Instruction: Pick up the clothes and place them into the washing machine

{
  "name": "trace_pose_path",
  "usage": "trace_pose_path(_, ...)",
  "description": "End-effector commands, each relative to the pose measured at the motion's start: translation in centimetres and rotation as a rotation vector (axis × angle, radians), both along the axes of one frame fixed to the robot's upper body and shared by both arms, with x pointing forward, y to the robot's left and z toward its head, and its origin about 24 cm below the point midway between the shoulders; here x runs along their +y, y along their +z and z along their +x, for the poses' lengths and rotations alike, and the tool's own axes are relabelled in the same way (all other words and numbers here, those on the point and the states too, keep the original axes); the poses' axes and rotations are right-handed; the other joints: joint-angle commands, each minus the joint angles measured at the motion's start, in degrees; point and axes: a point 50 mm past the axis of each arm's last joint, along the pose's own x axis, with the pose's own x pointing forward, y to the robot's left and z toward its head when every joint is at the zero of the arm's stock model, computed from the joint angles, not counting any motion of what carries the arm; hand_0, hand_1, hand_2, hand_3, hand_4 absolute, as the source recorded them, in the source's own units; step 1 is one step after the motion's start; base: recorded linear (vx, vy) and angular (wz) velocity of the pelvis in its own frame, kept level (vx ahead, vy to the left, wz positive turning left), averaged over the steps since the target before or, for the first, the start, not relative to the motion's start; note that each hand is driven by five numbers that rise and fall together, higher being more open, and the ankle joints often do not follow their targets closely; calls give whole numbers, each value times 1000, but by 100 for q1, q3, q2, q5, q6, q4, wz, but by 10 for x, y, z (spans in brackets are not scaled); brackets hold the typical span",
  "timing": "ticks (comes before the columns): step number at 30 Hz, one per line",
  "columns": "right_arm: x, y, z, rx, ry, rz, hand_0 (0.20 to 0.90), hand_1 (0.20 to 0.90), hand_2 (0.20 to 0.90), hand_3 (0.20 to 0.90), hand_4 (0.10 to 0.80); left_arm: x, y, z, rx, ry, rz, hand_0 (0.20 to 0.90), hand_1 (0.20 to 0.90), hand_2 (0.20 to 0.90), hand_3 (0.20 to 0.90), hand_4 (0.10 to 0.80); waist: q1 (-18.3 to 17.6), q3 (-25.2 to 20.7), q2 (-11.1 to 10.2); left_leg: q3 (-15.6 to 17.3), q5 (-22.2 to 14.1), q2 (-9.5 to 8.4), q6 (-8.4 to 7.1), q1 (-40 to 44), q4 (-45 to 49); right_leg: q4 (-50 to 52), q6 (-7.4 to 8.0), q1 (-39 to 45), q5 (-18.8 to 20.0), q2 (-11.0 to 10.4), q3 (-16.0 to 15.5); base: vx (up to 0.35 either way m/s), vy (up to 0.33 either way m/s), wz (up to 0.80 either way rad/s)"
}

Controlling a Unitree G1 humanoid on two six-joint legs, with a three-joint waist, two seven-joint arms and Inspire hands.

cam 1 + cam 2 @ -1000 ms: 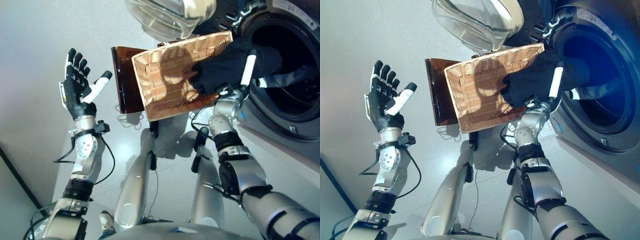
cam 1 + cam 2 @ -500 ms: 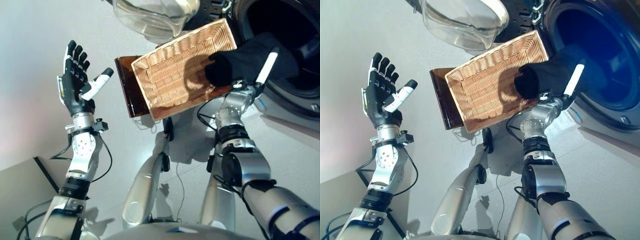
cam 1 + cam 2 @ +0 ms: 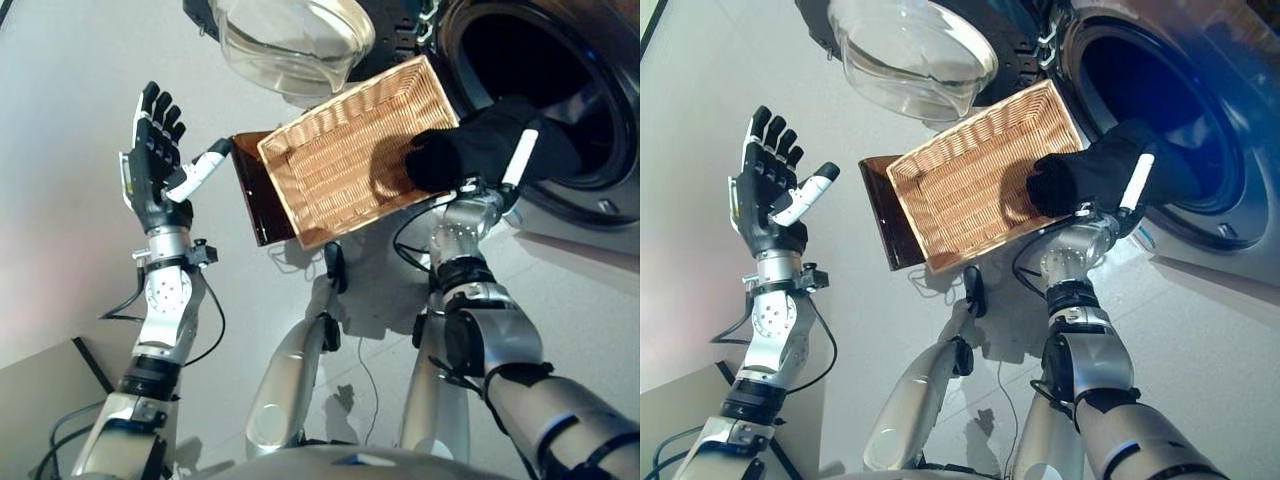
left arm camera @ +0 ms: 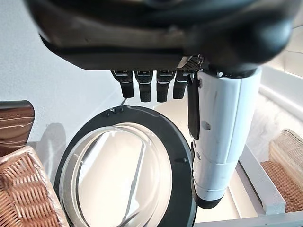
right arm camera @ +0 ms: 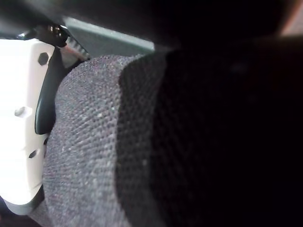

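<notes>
The right robot hand (image 3: 505,180) is wrapped in a black garment (image 3: 490,150) and is up at the lip of the washing machine's drum opening (image 3: 520,60), between the wicker basket (image 3: 350,150) and the drum. That placement fits the step in hand — carrying the clothes across from the basket into the machine. The basket looks bare of other clothes, so this may be the last piece. The glass door (image 3: 290,40) hangs swung open above the basket, leaving the drum mouth free.

The left robot hand (image 3: 155,170) is raised well away to the side, fingers straight and spread, thumb out, holding nothing; it seems parked to keep clear of the working arm.

The right robot hand's fingers are buried under the cloth — only the white-covered thumb (image 3: 521,158) shows against it — but it is closed on the garment, and its wrist view shows little beyond dark knit fabric. A dark brown panel (image 3: 250,190) sits under the basket's near end; what it is stays unclear.
</notes>
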Motion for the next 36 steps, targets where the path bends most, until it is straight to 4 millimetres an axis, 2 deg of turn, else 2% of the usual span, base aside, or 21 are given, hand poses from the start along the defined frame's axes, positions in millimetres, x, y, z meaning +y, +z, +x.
trace_pose_path(1, -9, -13, -11, 10, -29, -71, 200, 200, 200, 200, 300, 13, 18, -11, -150, 49, -8, 900, 900, 900, 900, 800, 51, -919, -94, -34, -890, 185, -645, -170, 645, -1604, -25, 814, 493, -22, -311, 0, 0, 0)
trace_pose_path(7, -22, -11, -15, 2, -88, -54, 200, 200, 200, 200, 300, 18, 17, -13, -149, 67, -17, 900, 900, 900, 900, 800, 64, -983, -95, -87, -830, 202, -662, -138, 550, -1606, -48, 818, 461, 18, -329, 0, 0, 0)
trace_pose_path(12, -39, -3, -20, -7, -135, -102, 200, 200, 200, 200, 300, 22, 16, -14, -148, 79, -19, 900, 900, 900, 900, 800, 27, -1039, -184, -115, -795, 245, -679, -112, 497, -1607, -62, 837, 438, 59, -351, 2, -7, 0)
trace_pose_path(13, -47, 3, -22, -16, -162, -119, 200, 200, 200, 200, 300, 23, 17, -14, -149, 79, -17, 900, 900, 900, 900, 800, 21, -1071, -204, -125, -795, 255, -684, -108, 491, -1600, -70, 833, 426, 72, -352, 0, 0, 0)
trace_pose_path(14, -47, 4, -22, -16, -163, -119, 200, 200, 200, 200, 300, 23, 17, -14, -149, 79, -17, 900, 900, 900, 900, 800, 24, -1073, -201, -126, -795, 255, -685, -110, 490, -1598, -71, 830, 425, 72, -353, 0, 0, 0)
trace_pose_path(16, -65, 15, -27, -29, -217, -152, 200, 200, 200, 200, 300, 27, 19, -16, -155, 89, -9, 900, 900, 900, 900, 800, 7, -1119, -220, -141, -788, 268, -697, -91, 475, -1591, -84, 827, 407, 88, -357, 12, -16, 3)
trace_pose_path(17, -65, 16, -27, -29, -218, -152, 200, 200, 200, 200, 300, 26, 19, -16, -155, 89, -9, 900, 900, 900, 900, 800, 11, -1117, -216, -142, -786, 269, -698, -90, 472, -1590, -85, 826, 406, 89, -358, 14, -12, 4)
trace_pose_path(20, -90, 36, -34, -39, -285, -214, 200, 200, 200, 200, 300, 30, 21, -17, -164, 101, 4, 900, 900, 900, 900, 800, 9, -1165, -246, -165, -768, 294, -712, -70, 441, -1575, -87, 825, 377, 109, -369, 14, -20, 5)
trace_pose_path(25, -109, 56, -40, -52, -331, -280, 200, 200, 200, 200, 300, 32, 23, -19, -178, 97, 7, 900, 900, 900, 900, 800, 0, -1212, -313, -186, -726, 340, -736, -7, 377, -1545, -93, 848, 335, 153, -392, 20, -26, 2)
trace_pose_path(31, -119, 69, -45, -73, -360, -327, 200, 200, 200, 200, 300, 32, 26, -18, -189, 91, 11, 900, 900, 900, 900, 800, -31, -1261, -409, -223, -689, 395, -769, 79, 324, -1531, -119, 929, 292, 199, -436, 23, -35, 1)
trace_pose_path(36, -132, 93, -54, -109, -416, -389, 200, 200, 200, 200, 300, 34, 29, -19, -199, 97, 9, 900, 900, 900, 900, 800, -55, -1304, -489, -276, -623, 425, -812, 174, 220, -1537, -143, 996, 257, 252, -494, 30, -40, 3)
